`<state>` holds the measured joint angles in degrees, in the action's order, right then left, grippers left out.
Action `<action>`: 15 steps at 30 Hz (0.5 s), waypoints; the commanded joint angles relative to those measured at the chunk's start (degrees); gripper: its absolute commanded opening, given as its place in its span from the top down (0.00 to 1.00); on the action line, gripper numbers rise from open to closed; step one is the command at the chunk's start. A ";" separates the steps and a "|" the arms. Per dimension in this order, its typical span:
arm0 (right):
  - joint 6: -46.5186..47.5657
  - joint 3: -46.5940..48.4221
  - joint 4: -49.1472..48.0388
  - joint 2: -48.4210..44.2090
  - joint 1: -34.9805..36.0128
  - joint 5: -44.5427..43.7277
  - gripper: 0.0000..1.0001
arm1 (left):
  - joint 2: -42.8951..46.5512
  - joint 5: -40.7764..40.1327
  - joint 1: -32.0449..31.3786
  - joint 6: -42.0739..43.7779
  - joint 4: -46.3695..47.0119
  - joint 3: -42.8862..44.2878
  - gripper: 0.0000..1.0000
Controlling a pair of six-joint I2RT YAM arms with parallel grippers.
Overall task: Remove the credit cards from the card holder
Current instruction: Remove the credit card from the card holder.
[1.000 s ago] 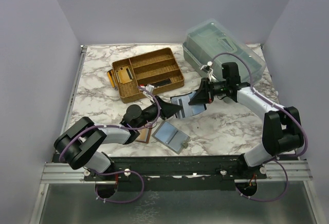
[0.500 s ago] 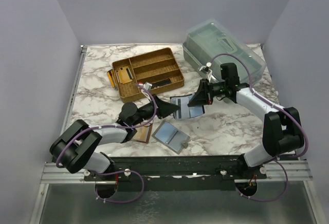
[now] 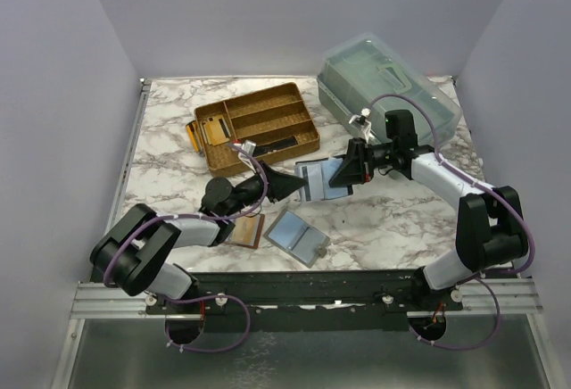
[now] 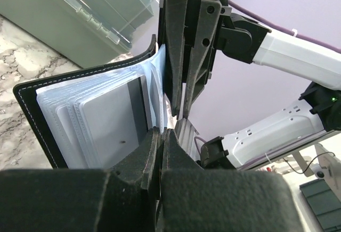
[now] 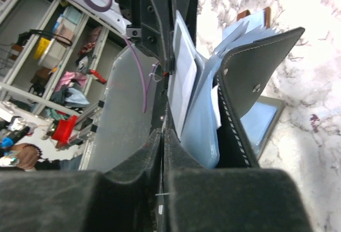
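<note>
Top camera: the card holder (image 3: 319,180) stands open at mid-frame. Left wrist: the left gripper (image 4: 161,134) is clamped on its lower edge, credit cards (image 4: 109,125) tucked in the pockets. Right wrist: the right gripper (image 5: 163,136) is narrow, can't tell if it's pinching anything.

The open card holder (image 3: 317,179) hangs above mid tabletop (image 3: 393,219), with the left fingers (image 3: 290,184) on its left and the right fingers (image 3: 346,168) on its right. In the left wrist view their tips nearly meet, so nothing else fits between them. Just far of the right arm (image 3: 446,175) stands a clear box (image 3: 384,81), blocking the far right corner. A gold tray (image 3: 246,96) fills the far left. A grey holder (image 3: 296,236) and a brown holder (image 3: 250,229) lie flat near the front, beside the left arm (image 3: 178,228). Bare marble lies along the left edge, between tray and box, and near right.
</note>
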<state>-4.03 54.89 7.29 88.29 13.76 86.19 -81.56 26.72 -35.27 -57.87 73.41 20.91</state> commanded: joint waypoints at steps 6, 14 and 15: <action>-2.38 -1.10 -2.31 0.89 -0.07 1.17 0.73 | -6.77 1.92 -0.73 -3.95 12.84 3.56 1.00; -1.54 -0.84 -0.44 1.41 -0.06 -6.81 0.58 | -9.23 1.85 -1.46 -4.63 14.79 4.76 1.00; -1.26 -0.72 -0.10 1.43 -0.05 -7.66 0.57 | -9.23 1.84 -1.43 -4.67 14.87 4.82 1.00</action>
<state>-6.22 54.46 6.20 88.62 13.76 84.03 -90.56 27.16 -36.23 -61.71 80.99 23.88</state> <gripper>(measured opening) 0.413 0.018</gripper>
